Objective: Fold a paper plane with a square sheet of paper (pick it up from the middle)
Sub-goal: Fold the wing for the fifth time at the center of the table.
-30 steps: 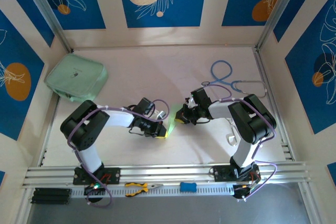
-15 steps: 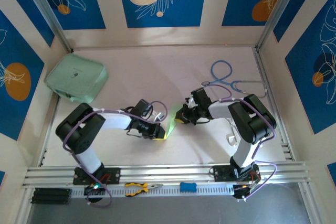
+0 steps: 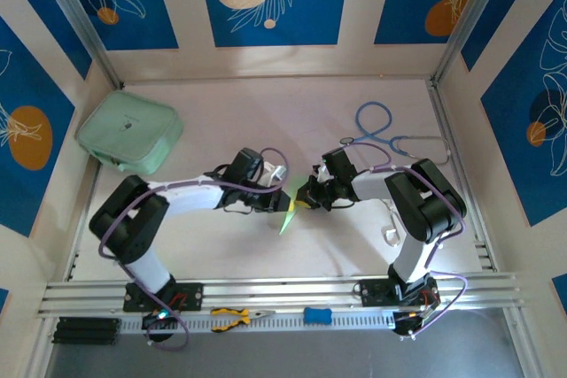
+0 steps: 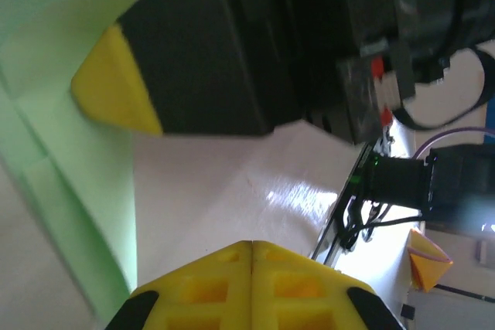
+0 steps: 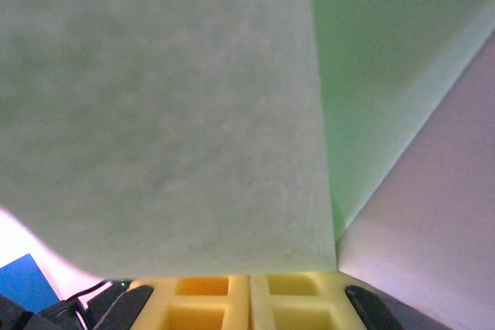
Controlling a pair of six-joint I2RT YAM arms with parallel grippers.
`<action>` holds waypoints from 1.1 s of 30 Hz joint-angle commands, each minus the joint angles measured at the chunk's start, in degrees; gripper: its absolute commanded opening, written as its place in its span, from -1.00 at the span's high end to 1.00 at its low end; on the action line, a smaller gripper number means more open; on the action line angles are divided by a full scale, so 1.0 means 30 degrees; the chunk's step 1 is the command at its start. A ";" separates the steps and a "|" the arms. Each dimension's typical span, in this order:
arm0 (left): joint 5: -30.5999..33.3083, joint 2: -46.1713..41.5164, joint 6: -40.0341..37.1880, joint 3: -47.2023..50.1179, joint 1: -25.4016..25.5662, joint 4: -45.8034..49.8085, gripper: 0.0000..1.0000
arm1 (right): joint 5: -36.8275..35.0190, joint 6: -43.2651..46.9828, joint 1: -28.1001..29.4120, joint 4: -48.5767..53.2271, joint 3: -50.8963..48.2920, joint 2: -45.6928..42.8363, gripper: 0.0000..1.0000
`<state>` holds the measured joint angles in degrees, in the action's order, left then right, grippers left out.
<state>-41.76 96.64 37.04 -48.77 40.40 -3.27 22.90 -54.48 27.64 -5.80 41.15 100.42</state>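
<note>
**Item.** The square sheet of paper [image 3: 288, 218] is partly folded. It shows from above as a narrow light-green sliver near the middle of the tabletop [image 3: 266, 112], somewhat toward the near edge and between the two claws. It appears to stand on edge rather than lie flat. In the right wrist view the sheet [image 5: 155, 113] rises directly from the pads.

**Claws.** The right gripper [image 3: 306, 199] is clamped on the sheet, its pads [image 5: 209, 311] together at the paper's lower edge. In the left wrist view one of its yellow-tipped fingers [image 4: 116, 90] lies against the green surface [image 4: 46, 113]. The left gripper [image 3: 282, 204] is closed pad to pad [image 4: 251, 260]. No paper is visible between the pads, and the sheet sits just beside them.

**Step in hand (judgement).** This is a creasing pass. The right clamp should stay firm as the anchor. The closed left tips should run along the fold line, pressing toward the tabletop and stroking away from the clamp. A sideways drag could pull the thin sheet out of the hold or skew the crease.

**Change noted.** A second ago the left claw sat nearer the near edge, beside the paper's lower end. It has since reached farther in and toward the right claw, with its arm stretched out. The right arm has not moved.

**Surroundings.** A mint-green pouch [image 3: 128, 135] lies by the far-left corner, well apart.
</note>
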 commanded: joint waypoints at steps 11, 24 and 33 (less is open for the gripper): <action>-0.0261 0.3217 -0.0758 -0.2335 0.0827 0.0991 0.90 | -0.1583 -0.0195 0.0243 0.1017 -0.0317 0.1214 0.82; 0.2967 0.3582 -0.1423 -0.1204 0.0910 0.2171 0.96 | -0.1575 -0.0176 0.0228 0.1055 -0.0383 0.1162 0.83; 0.3606 0.2560 -0.1750 -0.0065 0.0916 0.3179 0.97 | -0.1640 -0.0145 0.0141 0.1145 -0.0444 0.1185 0.83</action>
<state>-33.47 105.60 33.47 -51.40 42.89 -0.14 22.90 -54.48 27.64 -5.80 41.15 100.42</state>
